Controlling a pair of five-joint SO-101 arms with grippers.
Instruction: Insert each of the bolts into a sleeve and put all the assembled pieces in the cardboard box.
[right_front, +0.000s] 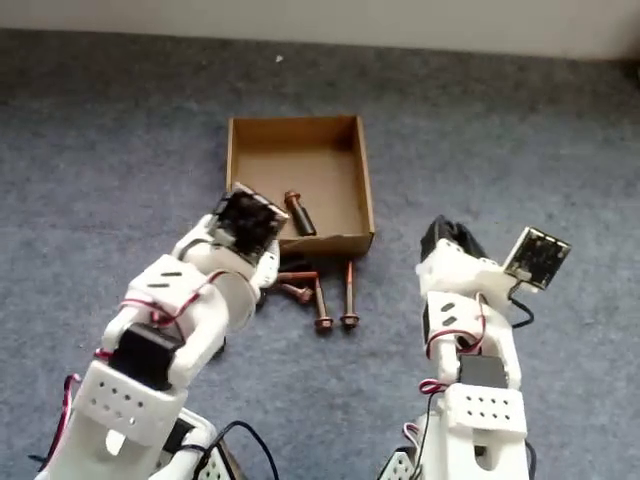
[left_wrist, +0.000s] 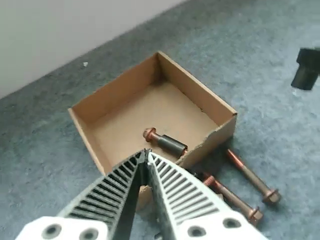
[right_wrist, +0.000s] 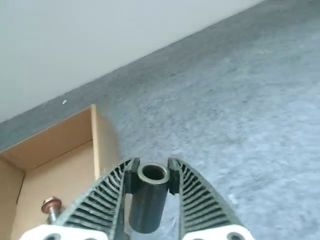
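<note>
We take the cardboard box as our landmark; it lies open on the grey, carpet-like surface. Inside it, close to its near wall, lies one assembled piece — a copper-coloured bolt seated in a dark sleeve, with the bolt's head toward the box's far wall.

Just outside the near wall, on the surface, lie the loose bolts. We count at least three: two side by side with their heads away from the box, and a third at an angle beside them.

The left gripper hangs above the box's near left corner, its fingers pressed together with nothing between them.

The right gripper is to the right of the box, apart from it and off its near right corner. It is clamped on a black sleeve, which stands roughly upright between the fingers with its open end showing. In the right wrist view we also make out the head of the boxed bolt, inside the box.
</note>
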